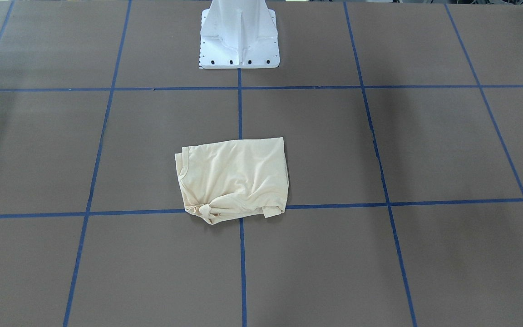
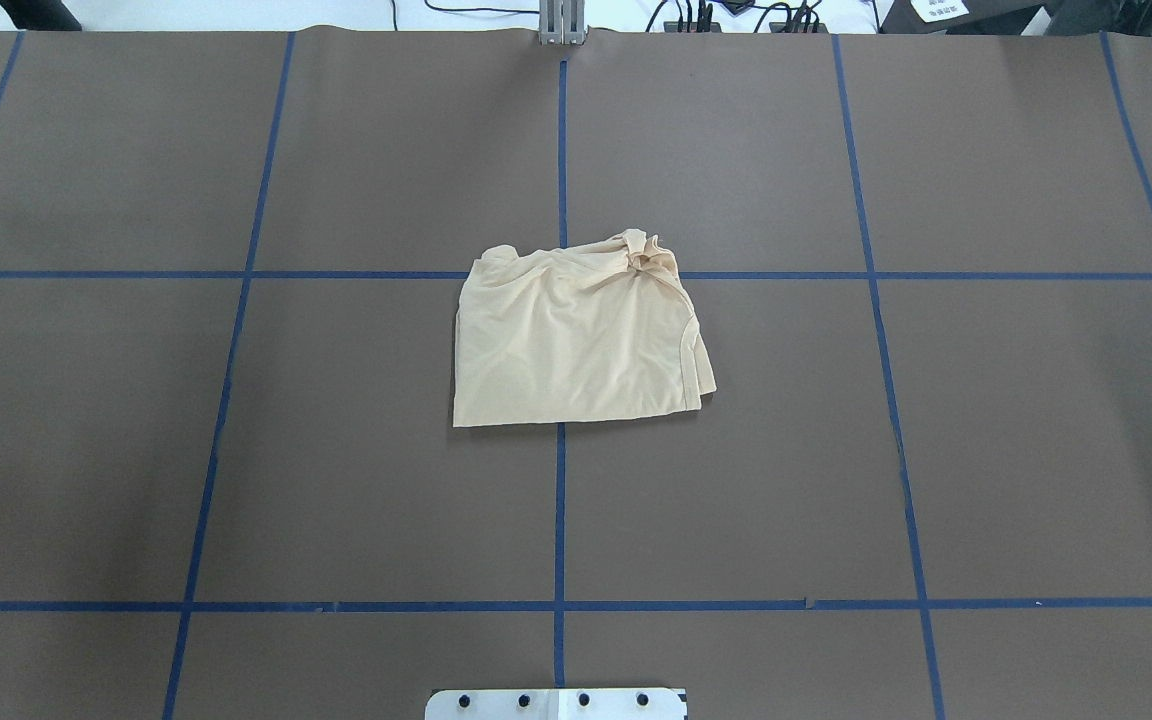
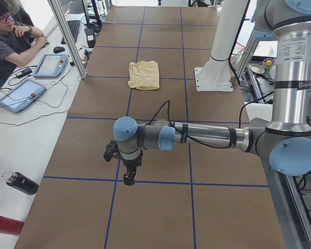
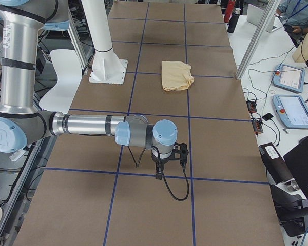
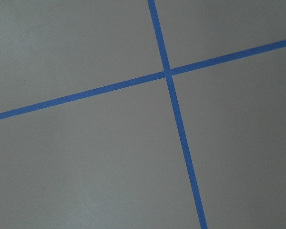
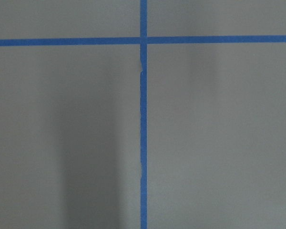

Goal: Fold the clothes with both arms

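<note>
Overhead exterior: shirt point(image 2: 576, 345) folded, bunched; cannot tell left gripper point(image 3: 128, 180), right gripper point(image 4: 158, 176) jaws

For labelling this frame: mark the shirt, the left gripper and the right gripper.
shirt point(image 2: 576, 345), overhead exterior view, middle of the folded fabric.
left gripper point(image 3: 128, 181), exterior left view, between its fingertips.
right gripper point(image 4: 158, 177), exterior right view, between its fingertips.
</note>
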